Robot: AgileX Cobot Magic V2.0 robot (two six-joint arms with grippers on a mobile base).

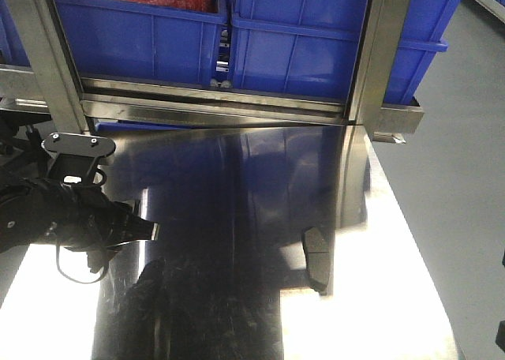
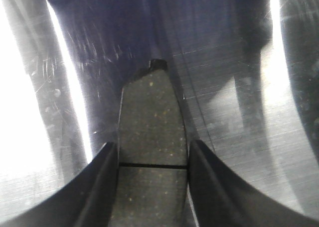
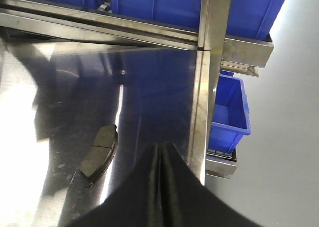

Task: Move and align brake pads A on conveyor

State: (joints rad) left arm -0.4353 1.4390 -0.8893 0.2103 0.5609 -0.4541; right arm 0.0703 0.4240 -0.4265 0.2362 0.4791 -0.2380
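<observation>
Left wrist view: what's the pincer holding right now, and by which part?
The left pincer is shut on a brake pad, its fingers pressing the two long edges at the middle groove. The right pincer is shut and holds nothing.

shiny steel table (image 1: 237,194), streaked with glare, one dark grey brake pad (image 1: 318,257) laid flat toward its right side

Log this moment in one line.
left gripper: shut on held brake pad | right gripper: shut, empty | loose brake pad: on steel table
</observation>
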